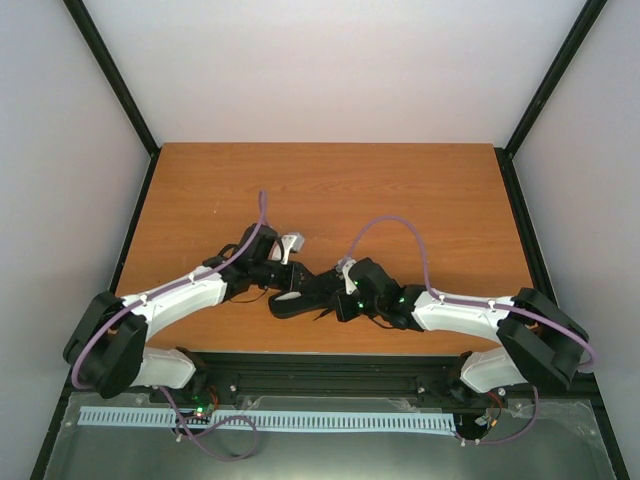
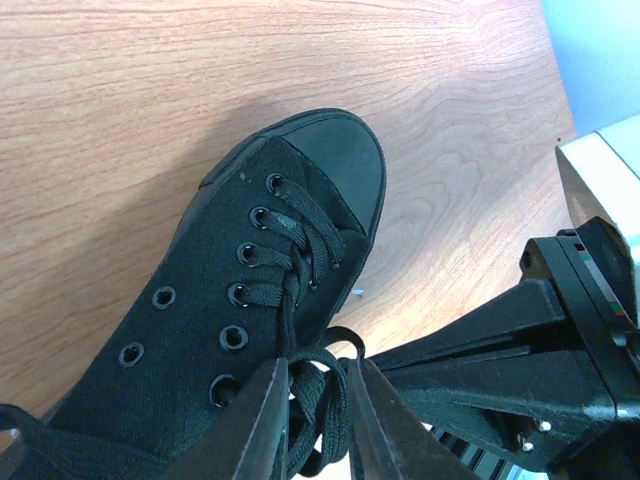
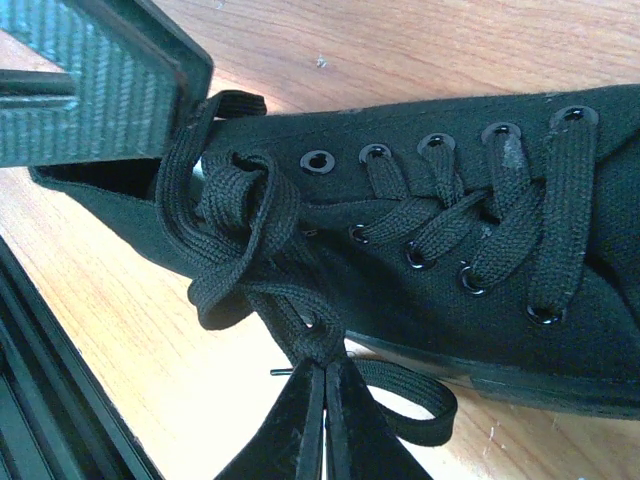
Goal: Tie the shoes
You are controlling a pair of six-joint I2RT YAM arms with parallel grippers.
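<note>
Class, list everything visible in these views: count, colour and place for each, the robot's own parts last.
shoe: one, black, on the table between the grippers
laces: one set, black, threaded through the eyelets, loosely looped near the top
table: one, brown wood, under everything
cables: two, purple, along the arms
left gripper: one, black, closed around lace loops
right gripper: one, black, pinching a lace beside the shoe

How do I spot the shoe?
Look at the brown wooden table, near its front edge, where the white-and-black left arm and right arm meet. The small black canvas shoe lies between them; only it has ringed eyelets, a toe cap and flat laces.
</note>
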